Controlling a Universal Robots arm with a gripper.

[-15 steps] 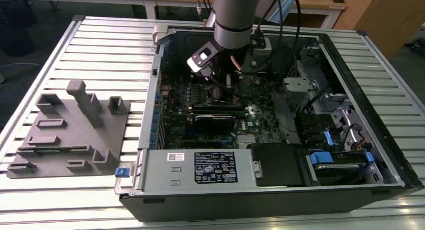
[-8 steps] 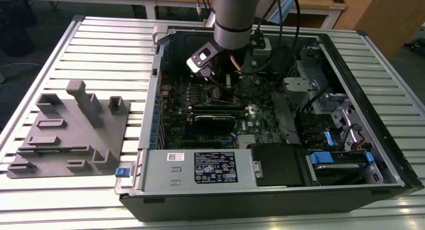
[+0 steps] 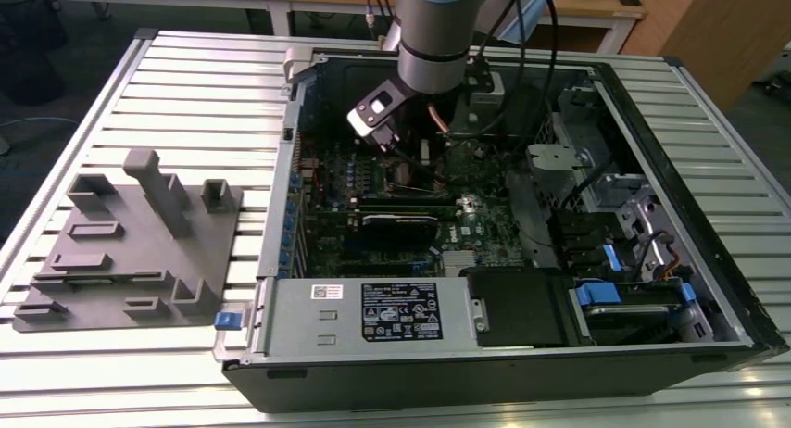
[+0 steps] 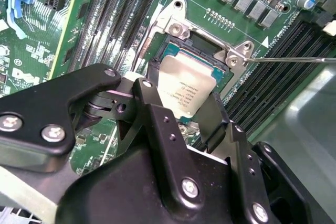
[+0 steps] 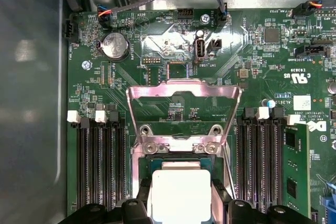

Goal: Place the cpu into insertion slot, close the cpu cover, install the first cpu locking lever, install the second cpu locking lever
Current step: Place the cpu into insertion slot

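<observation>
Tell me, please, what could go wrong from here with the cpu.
1. The gripper grips the cpu right over the slot; if it lands slightly askew, the slot's contacts might get bent.
2. The cover stands open close beside the slot, so the gripper could knock it.
3. A thin lever juts out by the slot and might snag the gripper.

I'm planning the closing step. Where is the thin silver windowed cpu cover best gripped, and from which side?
Probably by the free cross-bar of the thin silver cpu cover frame, coming from the side away from the square metal-rimmed insertion slot. It stands raised on its hinge there, and that bar lies farthest from the hinge.
</observation>
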